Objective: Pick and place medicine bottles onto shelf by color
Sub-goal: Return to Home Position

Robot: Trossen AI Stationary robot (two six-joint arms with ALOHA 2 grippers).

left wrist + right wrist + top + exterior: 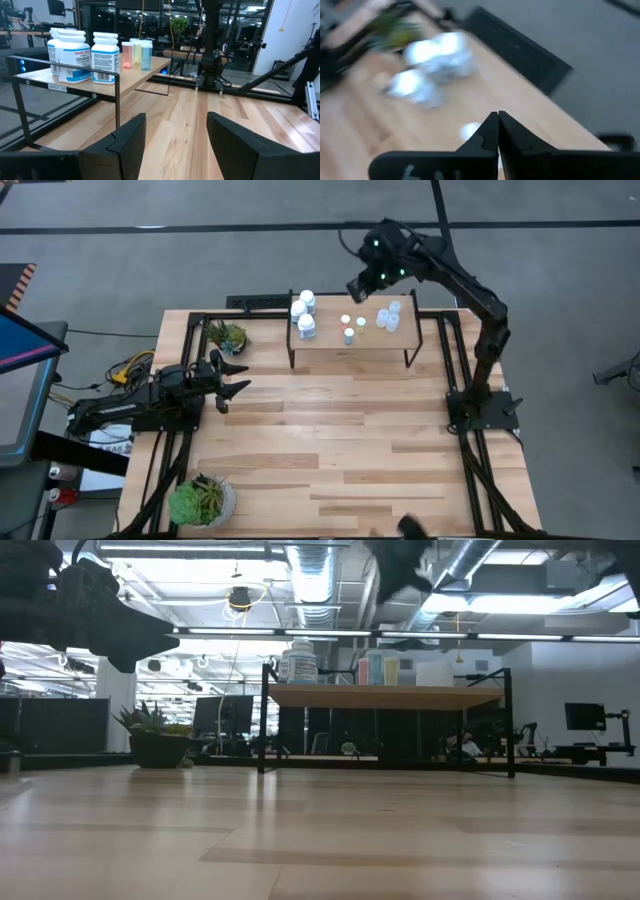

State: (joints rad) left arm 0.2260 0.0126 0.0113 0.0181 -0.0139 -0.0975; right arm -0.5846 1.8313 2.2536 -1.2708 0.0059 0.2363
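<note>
1. Highest toward the overhead camera is the right arm [470, 285], bent over the far side of the table [330, 430]. The right jaws hang above the far edge of the shelf [335, 345], apart from every bottle. The medicine bottles stand on the shelf board in three groups: white bottles [303, 315] at its left end, one red, one yellow and one blue bottle in the middle, and pale-blue bottles [388, 317] at its right end. The left arm [150, 400] lies low at the table's left edge beside a potted plant [228, 337], with the left jaws well apart from the shelf.
2. At table height, bare planks fill the front. Beyond them the shelf stands on black legs with the bottles upright on top. The right jaws show dark above it, clear of the caps.
3. From the left wrist, the two fingers [125, 145] are spread wide and released, with only bare table between them. The shelf and its bottles stand ahead and off to one side.
4. From the right wrist, the fingers [487, 137] are pressed together, clenched on nothing. The picture is smeared; the pale blobs beneath are probably the white bottles on the board, well below the tips.
</note>
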